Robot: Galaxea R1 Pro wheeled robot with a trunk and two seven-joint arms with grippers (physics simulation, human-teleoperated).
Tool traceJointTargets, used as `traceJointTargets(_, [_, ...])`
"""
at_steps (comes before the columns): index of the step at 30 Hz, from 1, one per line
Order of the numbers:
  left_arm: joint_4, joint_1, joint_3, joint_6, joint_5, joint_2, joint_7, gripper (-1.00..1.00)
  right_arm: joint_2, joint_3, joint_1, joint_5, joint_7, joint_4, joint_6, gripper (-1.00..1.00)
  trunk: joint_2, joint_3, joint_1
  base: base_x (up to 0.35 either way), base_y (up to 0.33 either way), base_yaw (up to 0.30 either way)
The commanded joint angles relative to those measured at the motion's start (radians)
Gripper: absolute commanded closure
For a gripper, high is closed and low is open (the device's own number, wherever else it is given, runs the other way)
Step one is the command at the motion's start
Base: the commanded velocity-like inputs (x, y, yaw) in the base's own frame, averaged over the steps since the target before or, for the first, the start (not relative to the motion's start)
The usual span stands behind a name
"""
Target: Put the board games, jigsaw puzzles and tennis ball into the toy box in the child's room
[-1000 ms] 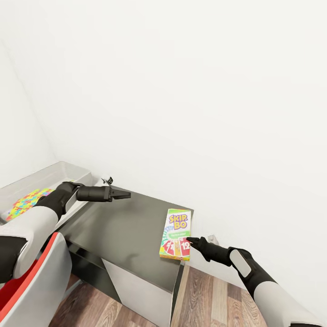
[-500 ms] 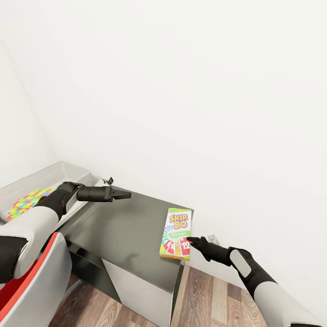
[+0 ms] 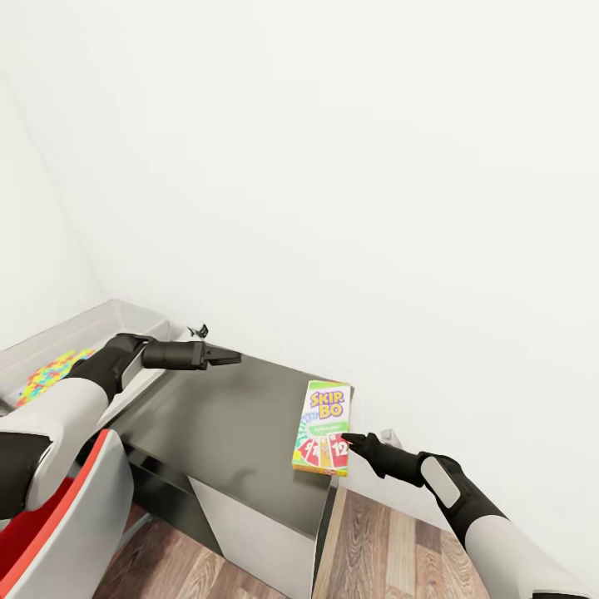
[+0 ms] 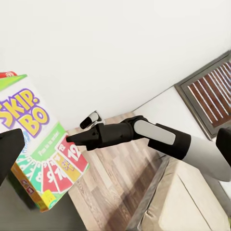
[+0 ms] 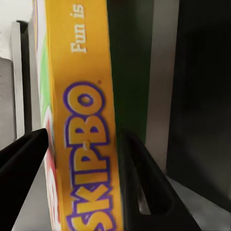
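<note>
My right gripper [image 3: 349, 438] straddles the near edge of the Skip-Bo board game [image 3: 323, 426], 1 finger on each face, not visibly pressing. The game lies flat at the right end of the dark table [image 3: 225, 416]. My left gripper [image 3: 233, 358], fingers apart, hovers over the table's far left edge, beside the toy box [image 3: 125, 314].

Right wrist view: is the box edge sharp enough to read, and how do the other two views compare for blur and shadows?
Right wrist view: game box sits very close, its lettering soft but readable, with dark tool fingers either side. Left wrist view: box cover crisp, lit evenly. Head view: flat light, white wall washed out, faint shadow on the side unit.
</note>
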Motion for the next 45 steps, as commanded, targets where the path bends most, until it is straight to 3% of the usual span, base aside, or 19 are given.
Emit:
traceJointTargets(1, [0.0, -0.001, -0.008, 0.012, 0.008, 0.001, -0.002, -1.0, 0.0, -0.003, -0.001, -0.002, 0.001, 0.0, 0.007, 1.0, 0.007, 0.002, -0.004, 0.0, 0.0, 0.0])
traceJointTargets(28, [0.0, -0.001, -0.004, 0.072, 0.007, -0.008, -0.002, -1.0, 0.0, -0.004, 0.001, -0.016, 0.01, -0.01, 0.047, 1.0, 0.196, 0.093, -0.107, -0.037, 0.0, 0.0])
traceJointTargets(31, [0.0, -0.001, -0.005, 0.07, 0.007, -0.009, -0.002, -1.0, 0.024, -0.008, 0.001, -0.015, 0.012, -0.013, 0.047, 1.0, 0.217, 0.103, -0.119, -0.002, 0.0, 0.0])
traceJointTargets(45, [0.0, -0.001, -0.002, 0.068, 0.007, -0.007, -0.002, -1.0, 0.028, -0.01, 0.001, -0.016, 0.011, -0.013, 0.042, 1.0, 0.315, 0.147, -0.173, -0.095, 0.0, 0.0])
